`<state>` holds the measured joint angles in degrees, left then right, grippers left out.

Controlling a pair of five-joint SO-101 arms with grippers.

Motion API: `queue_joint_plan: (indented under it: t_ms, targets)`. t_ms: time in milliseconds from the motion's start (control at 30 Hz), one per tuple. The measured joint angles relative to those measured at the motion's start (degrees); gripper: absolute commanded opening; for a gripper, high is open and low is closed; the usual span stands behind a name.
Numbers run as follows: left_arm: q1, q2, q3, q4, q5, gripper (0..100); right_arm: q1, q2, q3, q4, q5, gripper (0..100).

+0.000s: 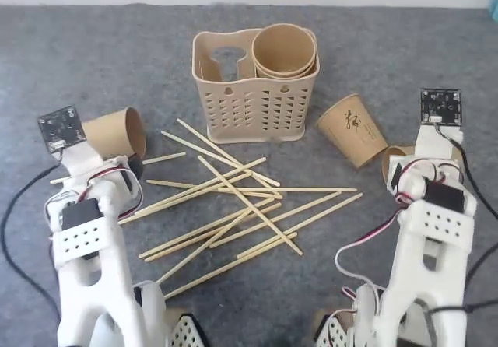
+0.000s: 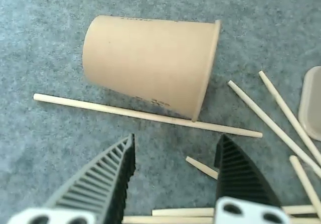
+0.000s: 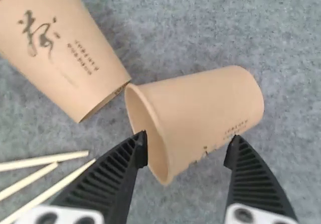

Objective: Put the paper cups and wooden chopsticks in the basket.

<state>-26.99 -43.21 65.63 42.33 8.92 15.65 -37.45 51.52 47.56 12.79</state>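
A beige slotted basket (image 1: 261, 113) stands at the back centre with stacked paper cups (image 1: 284, 50) in its right compartment. Several wooden chopsticks (image 1: 233, 199) lie scattered on the carpet in front of it. A plain paper cup (image 2: 150, 66) lies on its side at the left, resting against one chopstick (image 2: 145, 114). My left gripper (image 2: 177, 138) hovers open just short of them. At the right lie a printed cup (image 3: 55, 48) and a second cup (image 3: 200, 116), both on their sides. My right gripper (image 3: 189, 136) is open, its fingers on either side of the second cup near its rim.
Grey carpet covers the table. The basket's left compartment (image 1: 222, 59) holds nothing. The left arm's body (image 1: 89, 238) and the right arm's body (image 1: 436, 222) stand at the front corners, with cables trailing beside them.
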Motion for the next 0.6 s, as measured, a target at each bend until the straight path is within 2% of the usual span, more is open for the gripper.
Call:
queue_joint_plan:
  t_ms: [233, 333, 467, 600]
  targets:
    - [0.0, 0.0, 0.0, 0.0, 0.0, 25, -0.1, 9.9, 0.0, -7.6, 3.0, 25.3]
    - [0.0, 0.0, 0.0, 0.0, 0.0, 25, 0.5, 11.9, 0.0, -10.5, 5.8, 17.1]
    - [0.0, 0.0, 0.2, -1.0, 0.0, 25, 5.0, 13.3, 0.0, -16.3, 6.6, 3.5]
    - [-0.1, 0.0, 0.8, -2.0, 0.0, 25, 10.0, 14.4, -2.5, -19.2, 6.7, 1.2]
